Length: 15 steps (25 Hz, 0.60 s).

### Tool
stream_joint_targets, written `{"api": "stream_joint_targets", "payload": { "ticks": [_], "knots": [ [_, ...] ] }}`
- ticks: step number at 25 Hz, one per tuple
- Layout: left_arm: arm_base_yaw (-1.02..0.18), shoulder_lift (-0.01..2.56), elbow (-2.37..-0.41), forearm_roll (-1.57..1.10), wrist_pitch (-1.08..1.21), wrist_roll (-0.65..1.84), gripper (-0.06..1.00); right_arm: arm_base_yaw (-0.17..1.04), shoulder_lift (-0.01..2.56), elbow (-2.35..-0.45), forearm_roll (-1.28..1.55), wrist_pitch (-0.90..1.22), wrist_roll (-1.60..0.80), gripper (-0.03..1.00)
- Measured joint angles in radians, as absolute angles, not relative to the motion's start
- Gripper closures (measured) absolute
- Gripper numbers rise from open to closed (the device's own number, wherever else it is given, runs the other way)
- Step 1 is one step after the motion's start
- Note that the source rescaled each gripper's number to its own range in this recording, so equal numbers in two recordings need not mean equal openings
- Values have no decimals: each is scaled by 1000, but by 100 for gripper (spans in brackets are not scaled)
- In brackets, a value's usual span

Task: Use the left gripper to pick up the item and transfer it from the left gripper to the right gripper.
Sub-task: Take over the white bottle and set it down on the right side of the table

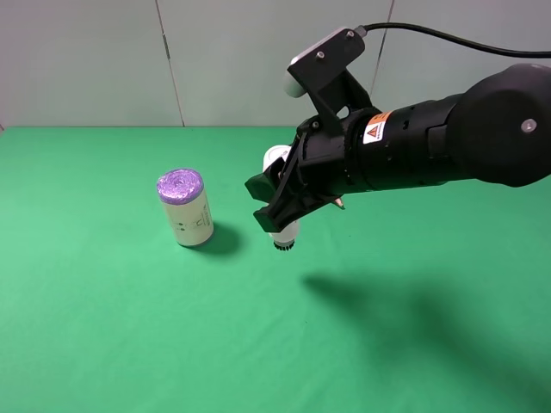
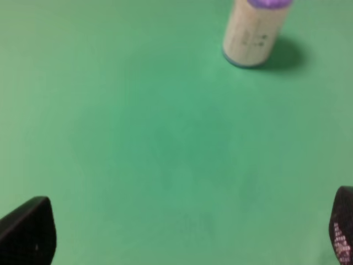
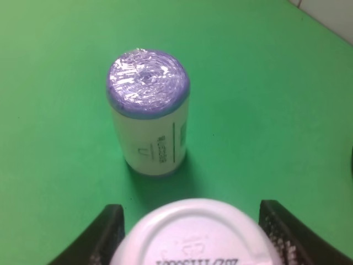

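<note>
The high camera showed the right gripper (image 1: pixel 263 205) reaching in from the right of the frame to just left of centre. Its jaws were clamped on the item (image 1: pixel 284 232), which was held clear of the green table (image 1: pixel 103 327). The bottle pointed down, its black cap (image 1: pixel 282 245) below the fingers and its white base showing above them. The cream can (image 1: pixel 185 206) stood upright at centre left, apart from the bottle.

The right wrist camera gave what the high one could not: the bottle's round white base (image 3: pixel 193 234) seen end-on, filling the gap between the two black fingers (image 3: pixel 107 234). The can's purple top (image 3: pixel 148 74) lay beyond.

Only the left wrist camera showed the left gripper (image 2: pixel 185 234). Its two fingertips (image 2: pixel 27 234) were spread wide over bare green cloth with nothing between them, and the can (image 2: pixel 253 33) stood well beyond.
</note>
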<state>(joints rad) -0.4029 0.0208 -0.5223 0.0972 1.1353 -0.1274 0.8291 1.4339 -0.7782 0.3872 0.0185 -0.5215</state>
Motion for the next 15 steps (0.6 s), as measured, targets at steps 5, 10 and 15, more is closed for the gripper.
{"api": "stream_joint_targets", "payload": {
  "ticks": [5, 10, 15],
  "knots": [
    [-403, 21, -493, 67, 1073, -84, -5, 829, 1434, -778, 388, 19, -500, 93],
    [-403, 21, -489, 65, 1060, -80, -6, 829, 1434, -778, 388, 19, -486, 93],
    [-403, 21, -489, 65, 1060, -80, -6, 829, 1434, -778, 388, 28, -481, 93]
  ]
}}
